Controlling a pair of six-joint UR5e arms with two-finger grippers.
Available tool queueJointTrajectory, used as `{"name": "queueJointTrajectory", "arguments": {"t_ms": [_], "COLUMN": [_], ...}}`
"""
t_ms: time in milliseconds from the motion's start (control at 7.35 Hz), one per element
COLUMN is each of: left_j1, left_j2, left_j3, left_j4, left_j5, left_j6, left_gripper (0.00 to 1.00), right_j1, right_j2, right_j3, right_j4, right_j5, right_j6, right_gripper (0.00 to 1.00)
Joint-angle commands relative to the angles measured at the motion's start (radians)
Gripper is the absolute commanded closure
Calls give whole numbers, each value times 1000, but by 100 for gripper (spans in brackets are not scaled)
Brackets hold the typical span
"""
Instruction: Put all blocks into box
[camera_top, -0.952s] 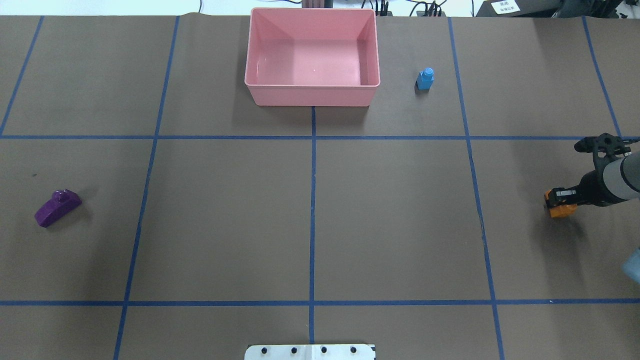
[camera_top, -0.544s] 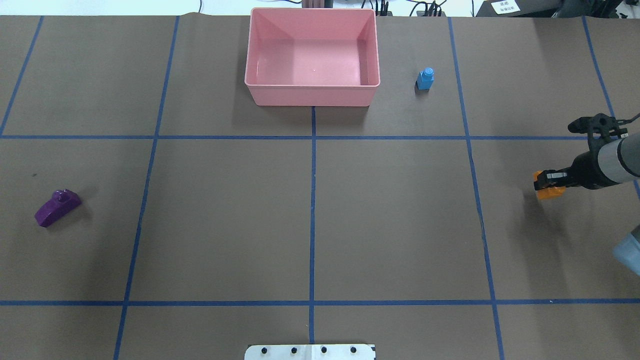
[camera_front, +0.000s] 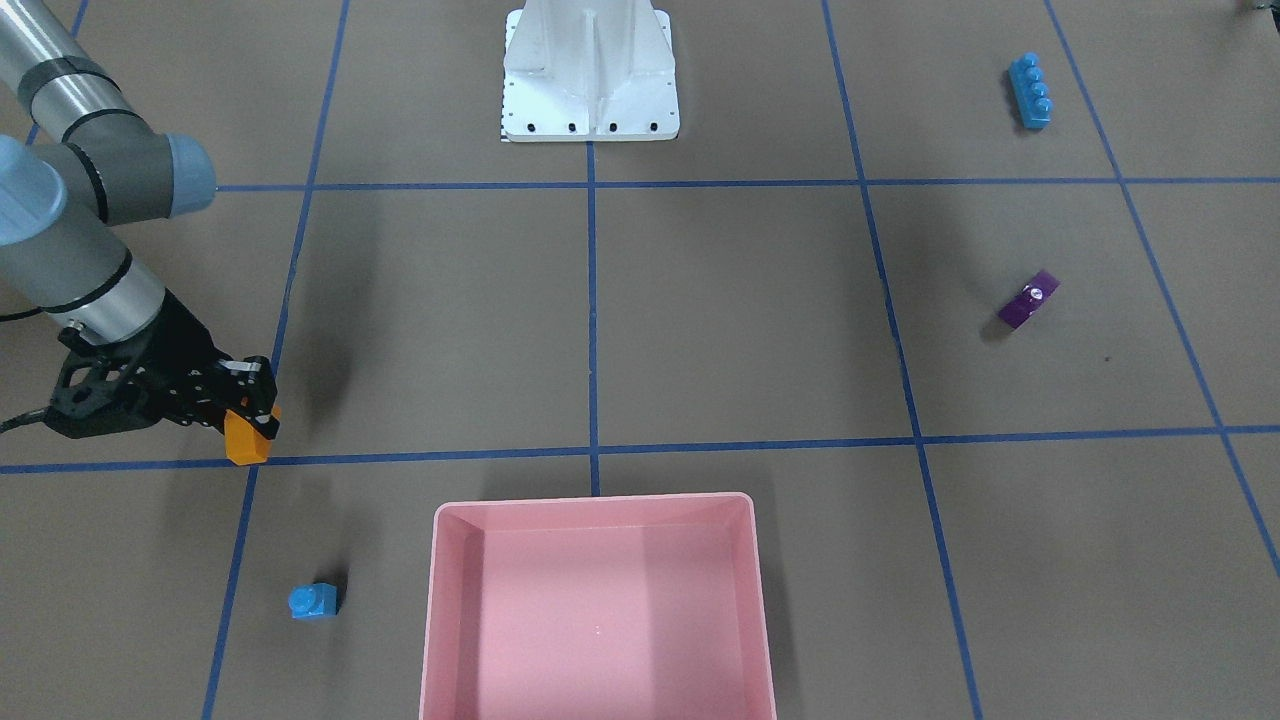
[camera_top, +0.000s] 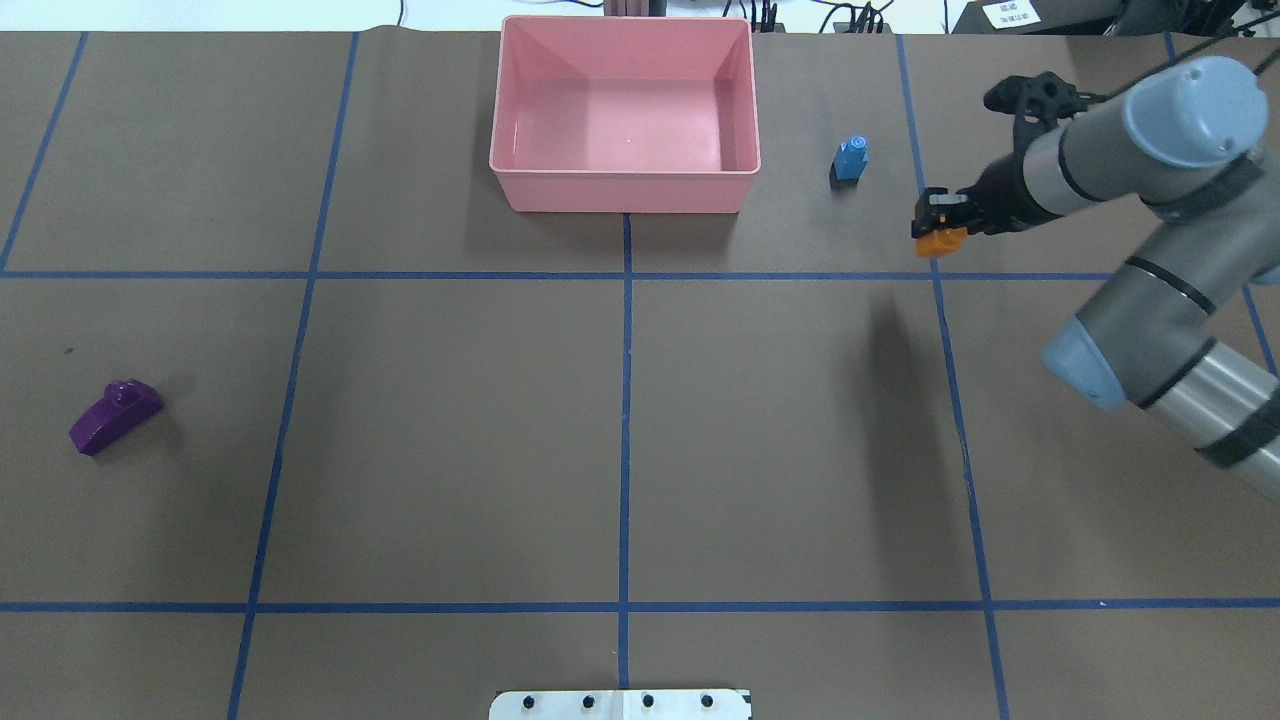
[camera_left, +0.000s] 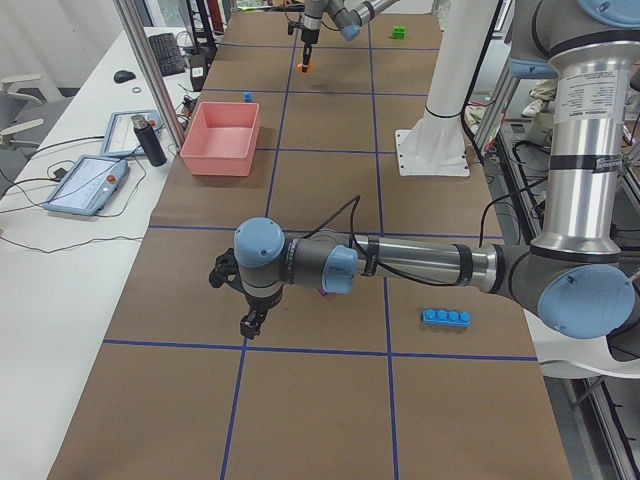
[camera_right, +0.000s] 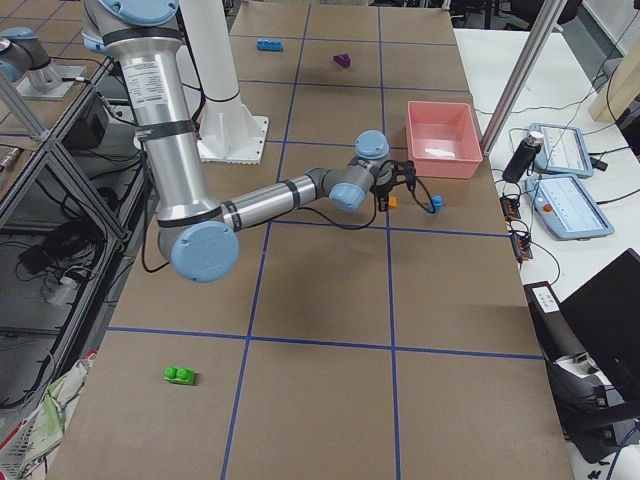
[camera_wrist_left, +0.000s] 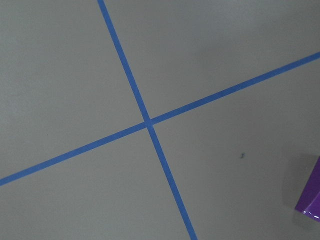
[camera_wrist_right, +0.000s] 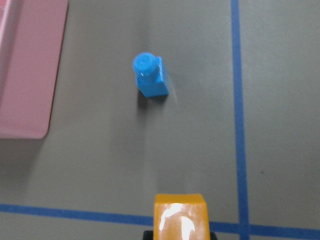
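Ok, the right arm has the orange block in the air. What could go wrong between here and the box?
1. The small blue block stands roughly between the orange block and the box; a low, straight path could knock it over.
2. The right jaws seem to pinch only the orange block's top, with most of it hanging below, so it might slip in a fast move.
3. Carried too low, it could clip the box's rim.

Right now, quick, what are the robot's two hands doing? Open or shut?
Right gripper: shut on the orange block.
Left gripper: cannot tell, only a side view shows it.
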Motion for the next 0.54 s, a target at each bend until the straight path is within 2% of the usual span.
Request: {"name": "queueJointTrajectory", "arguments": {"t_ms": [0, 136, 408], "left_j1": [20, 34, 66], "left_j2": [-45, -47, -47], "left_j3": [70, 78, 80], "left_j4": [-82, -104, -162], "left_j5": [-1, -1, -1], "left_j6": [-76, -111, -206], "left_gripper": [0, 0, 0], "right_j1": [-5, -5, -3], "right_j2": [364, 525, 717], "right_j3": [-185, -338, -602], "right_j4": [-284, -332, -322], "right_j5": [-42, -59, -125], "right_j6": [6, 7, 16], "right_gripper": [100, 100, 100]}}
